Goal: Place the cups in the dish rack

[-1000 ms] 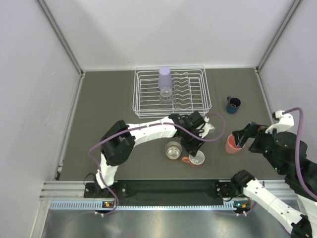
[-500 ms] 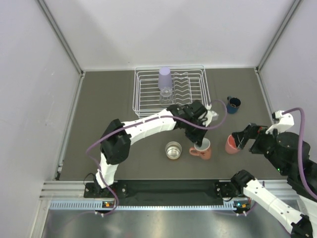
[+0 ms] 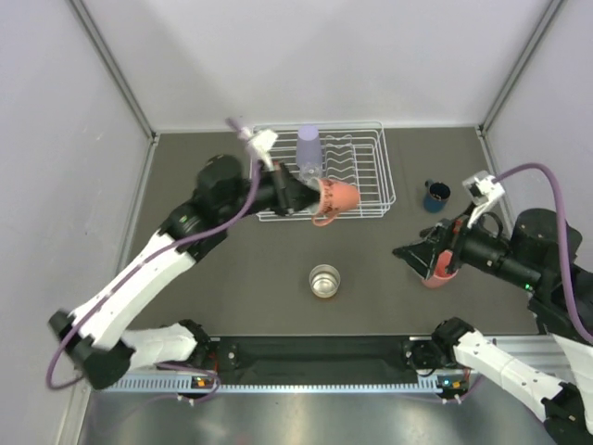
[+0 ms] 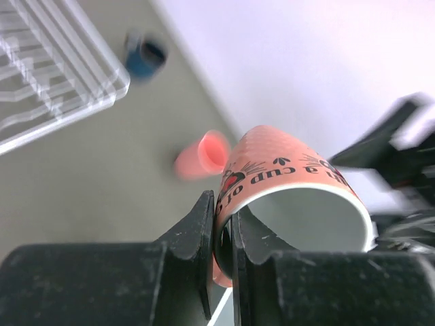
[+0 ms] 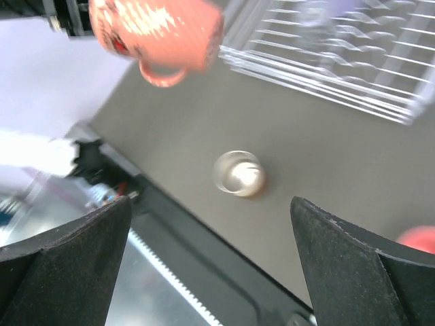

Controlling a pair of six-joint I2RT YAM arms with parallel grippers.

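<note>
My left gripper (image 3: 310, 197) is shut on the rim of the salmon-pink mug (image 3: 335, 198) and holds it in the air, tipped sideways, over the front edge of the white dish rack (image 3: 371, 176). In the left wrist view the fingers (image 4: 204, 231) pinch the mug's wall (image 4: 292, 180). The lavender tumbler (image 3: 309, 148) stands upside down in the rack. The steel cup (image 3: 324, 280) stands on the mat. My right gripper (image 3: 408, 252) is open and empty beside the pink tumbler (image 3: 439, 271). The dark blue mug (image 3: 435, 195) stands right of the rack.
The right wrist view shows the held mug (image 5: 163, 30), the steel cup (image 5: 238, 173), the rack (image 5: 326, 58) and the metal rail (image 5: 177, 272) at the table's near edge. White walls close in the mat (image 3: 213, 269) at back and sides.
The left arm has lifted the salmon mug off the mat and swung it up and back to the rack's front edge. The right gripper has stretched out leftward past the pink tumbler.
</note>
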